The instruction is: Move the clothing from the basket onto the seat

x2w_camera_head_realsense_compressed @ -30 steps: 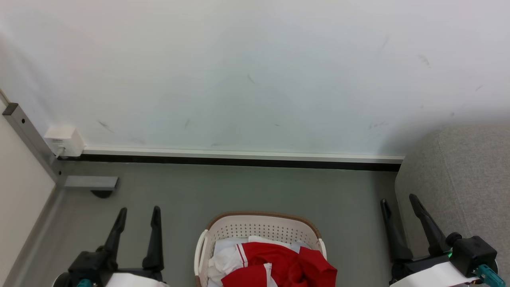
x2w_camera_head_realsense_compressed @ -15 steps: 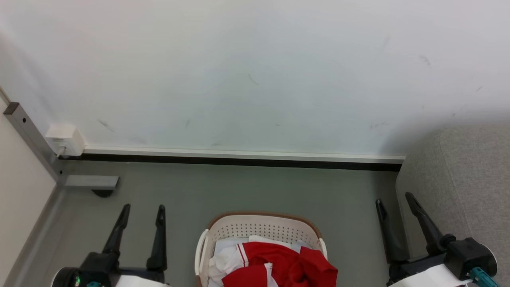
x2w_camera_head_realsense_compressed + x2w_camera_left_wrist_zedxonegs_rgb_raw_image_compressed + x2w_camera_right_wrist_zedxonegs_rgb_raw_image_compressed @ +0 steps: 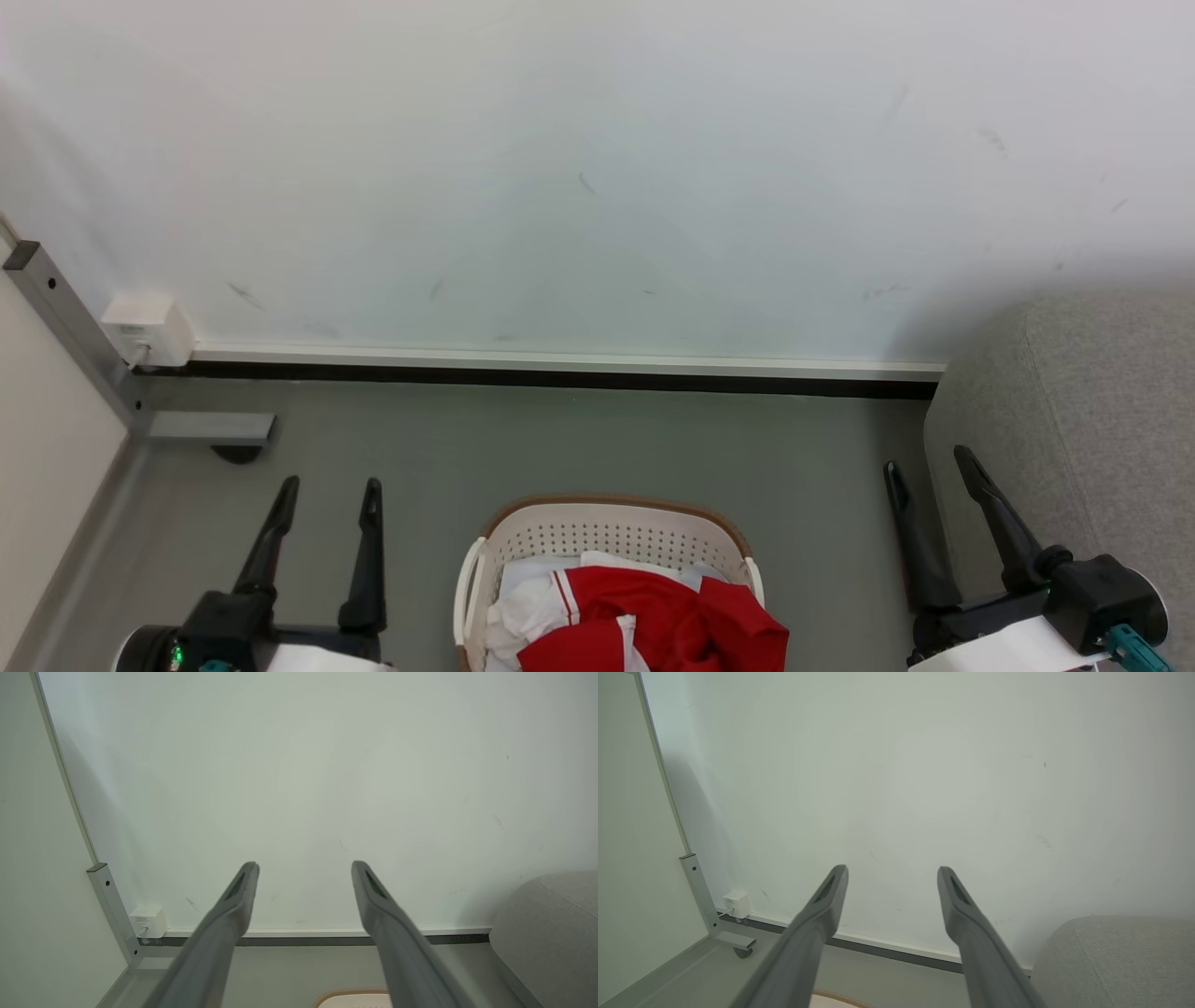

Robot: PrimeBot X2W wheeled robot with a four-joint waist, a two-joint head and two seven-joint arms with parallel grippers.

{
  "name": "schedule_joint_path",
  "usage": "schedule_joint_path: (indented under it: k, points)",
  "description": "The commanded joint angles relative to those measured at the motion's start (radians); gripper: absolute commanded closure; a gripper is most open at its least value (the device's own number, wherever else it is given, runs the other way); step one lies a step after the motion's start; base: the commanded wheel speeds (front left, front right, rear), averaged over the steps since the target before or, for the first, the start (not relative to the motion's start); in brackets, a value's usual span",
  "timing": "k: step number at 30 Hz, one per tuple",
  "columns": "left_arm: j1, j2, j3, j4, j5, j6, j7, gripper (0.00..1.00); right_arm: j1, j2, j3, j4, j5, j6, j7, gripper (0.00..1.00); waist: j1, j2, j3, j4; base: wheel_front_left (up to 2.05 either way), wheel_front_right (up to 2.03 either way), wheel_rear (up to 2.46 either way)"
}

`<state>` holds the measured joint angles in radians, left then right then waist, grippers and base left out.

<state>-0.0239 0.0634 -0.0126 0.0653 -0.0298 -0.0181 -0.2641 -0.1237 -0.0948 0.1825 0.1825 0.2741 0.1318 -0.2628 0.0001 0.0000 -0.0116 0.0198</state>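
The cream-white basket (image 3: 607,537) with a brown rim stands on the grey floor at the bottom middle of the head view. Red clothing (image 3: 677,625) with white trim lies bunched inside it, over pale fabric. The light-grey seat (image 3: 1092,411) rises at the right edge. My left gripper (image 3: 331,485) hangs open to the left of the basket, nothing between its fingers. My right gripper (image 3: 929,460) hangs open to the right of the basket, in front of the seat's side. The left wrist view shows my left gripper (image 3: 303,865), a sliver of the basket's rim (image 3: 352,994) and the seat (image 3: 551,924).
A white wall (image 3: 597,177) with a dark skirting strip (image 3: 560,378) closes the back. A white socket box (image 3: 149,331) and a grey metal post (image 3: 65,327) with a foot stand at the left corner. Grey floor (image 3: 560,448) lies between basket and wall.
Both grippers shifted slightly: the left drifted a little right and up, the right hardly at all. Both stayed open. The basket and clothing did not move.
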Motion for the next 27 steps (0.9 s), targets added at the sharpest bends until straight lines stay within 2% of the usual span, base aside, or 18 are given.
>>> schedule_joint_path:
  k: [1,18,27]
  points:
    - [0.005,-0.001,0.003,0.002,0.001,-0.002,-0.001,0.00,-0.013,-0.001,-0.004,-0.004,0.006,-0.002,-0.003,0.00,-0.0001,0.0000,0.000,-0.002,0.00,0.00,0.00]
    - [-0.005,-0.007,0.024,-0.004,-0.014,-0.012,-0.001,0.00,-0.026,0.007,-0.024,-0.005,0.061,-0.002,-0.003,0.00,-0.0001,0.0000,0.012,-0.024,0.00,0.00,0.00]
    - [-0.035,-0.009,0.021,-0.020,-0.014,-0.017,-0.001,0.00,-0.045,-0.004,-0.020,-0.018,0.091,-0.002,-0.002,0.00,-0.0001,0.0000,0.063,-0.041,0.00,0.00,0.00]
